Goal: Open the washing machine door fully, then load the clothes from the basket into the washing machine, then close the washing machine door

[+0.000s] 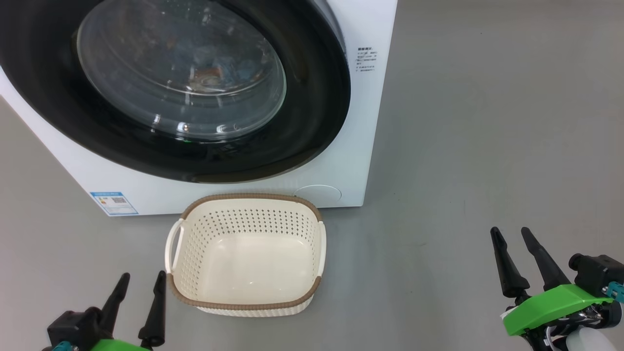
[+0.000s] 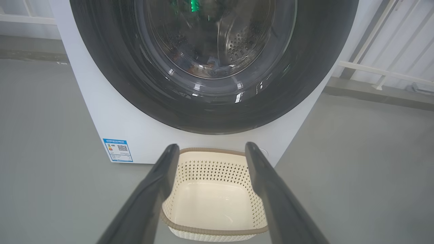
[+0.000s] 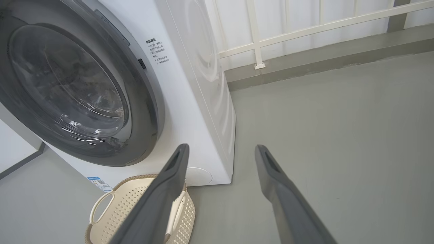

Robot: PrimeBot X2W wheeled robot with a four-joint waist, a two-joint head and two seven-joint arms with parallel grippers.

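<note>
The washing machine (image 1: 363, 126) stands on the floor with its door (image 1: 319, 102) shut flat against the front. Through the glass bowl, the clothes (image 1: 214, 73) show as light-blue and orange fabric low in the drum. The basket (image 1: 248, 197) sits on the floor just before the machine, with nothing in it. My left gripper (image 1: 144, 275) hovers open at the basket's near left corner, nothing between its fingers. My right gripper (image 1: 510, 230) is open well off to the right over bare floor. The left wrist view looks between the open left gripper (image 2: 212, 146) at the basket (image 2: 213, 231) and the door (image 2: 217, 115).
A blue label sticker (image 1: 113, 203) sits at the machine's lower left, a round white cover (image 1: 318, 193) at its lower right. Behind the machine runs a white railing (image 3: 305, 30) above a grey kerb. Grey floor spreads to the right of the machine.
</note>
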